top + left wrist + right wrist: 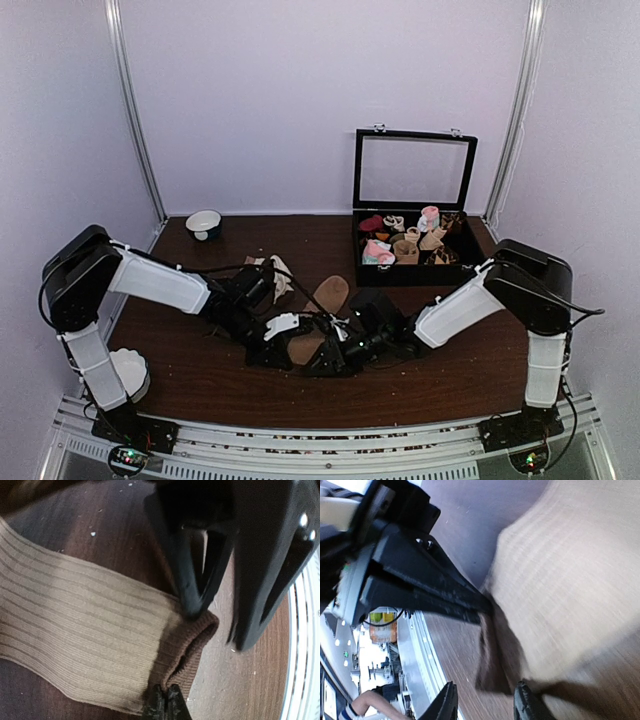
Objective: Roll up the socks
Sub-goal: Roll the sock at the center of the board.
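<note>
Top view only: the left arm (160, 282) and the right arm (460, 305) converge at the front centre of the table (200, 385). A compartment box (410, 277) stands at rear right with its lid upright, and a small bowl (204, 223) at rear left. The pincers merge into one dark mass here, so finger spacing is unreadable.
Left wrist view only: the tan sock (75, 630) shows lengthwise ribbing and a darker brown cuff (192, 645) with its mouth slightly open.
Right wrist view only: the cuff end lies between this pincer's own two fingers. The sock body is blurred.
Left arm pose: upper link slopes down from the raised left shoulder, forearm low, wrist pointing right toward the sock.
Right arm pose: mirror arrangement, elbow high at right, forearm sloping down and left, wrist low over the table.
Left gripper (165, 692): fingers together, clamped on the cuff's edge.
Right gripper (486, 687): fingers apart, straddling the cuff. One fingertip (192, 611) touches the cuff's upper edge; the other stands just beyond it, over bare wood.
Tan sock location: flat on the table between the two wrists, cuff toward the near edge.
</note>
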{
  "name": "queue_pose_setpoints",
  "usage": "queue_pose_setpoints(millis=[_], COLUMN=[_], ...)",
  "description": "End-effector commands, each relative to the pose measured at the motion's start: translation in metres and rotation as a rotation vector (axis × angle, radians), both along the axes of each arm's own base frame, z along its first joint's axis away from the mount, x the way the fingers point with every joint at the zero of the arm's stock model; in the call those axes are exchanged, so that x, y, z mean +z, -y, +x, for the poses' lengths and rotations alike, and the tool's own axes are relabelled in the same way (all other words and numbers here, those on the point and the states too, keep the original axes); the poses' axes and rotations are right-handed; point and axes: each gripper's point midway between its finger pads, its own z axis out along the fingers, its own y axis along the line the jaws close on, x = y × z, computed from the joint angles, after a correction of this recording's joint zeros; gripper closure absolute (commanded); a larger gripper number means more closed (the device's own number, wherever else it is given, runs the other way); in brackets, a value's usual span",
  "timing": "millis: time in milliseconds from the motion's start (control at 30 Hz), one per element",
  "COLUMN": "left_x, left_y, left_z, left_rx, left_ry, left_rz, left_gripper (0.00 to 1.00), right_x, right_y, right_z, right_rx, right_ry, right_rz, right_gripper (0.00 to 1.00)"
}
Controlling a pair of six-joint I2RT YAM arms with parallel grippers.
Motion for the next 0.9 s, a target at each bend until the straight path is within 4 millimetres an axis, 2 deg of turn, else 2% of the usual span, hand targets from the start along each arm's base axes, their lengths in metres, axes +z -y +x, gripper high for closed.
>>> queue_pose_setpoints(millis=[0,167,300,367,467,700,867], left_x=[-0.011,-0.014,-0.015,-0.016,-0.020,-0.025,-0.030], left_y=[-0.003,-0.003,-0.004,-0.004,-0.005,-0.006,-0.005], left_z=[0.004,0.005,0.006,0.006,0.005,0.011,0.015], left_rx=[0.040,0.053,0.067,0.071,0.073,0.098,0.103], left_ry=[-0.051,-0.099,-0.150,-0.180,-0.226,-0.310,-0.355], left_rz=[0.018,0.037,0.048,0.054,0.078,0.112,0.172], left_gripper=[1.00,1.00,1.00,1.00,1.00,1.00,1.00], right_x=[0.020,0.035,0.055,0.071,0.089,0.050,0.034], right_y=[0.019,0.044,0.063,0.065,0.053,0.025,0.014], right_z=[0.014,0.028,0.030,0.019,-0.013,-0.049,-0.052], right_rx=[-0.112,-0.214,-0.246,-0.186,-0.021,0.424,0.561], right_ry=[0.074,0.256,0.499,0.730,1.033,1.298,1.437], right_rz=[0.014,-0.001,-0.029,-0.045,-0.096,-0.351,-0.409], right_gripper=[0.60,0.58,0.54,0.45,0.40,0.44,0.46])
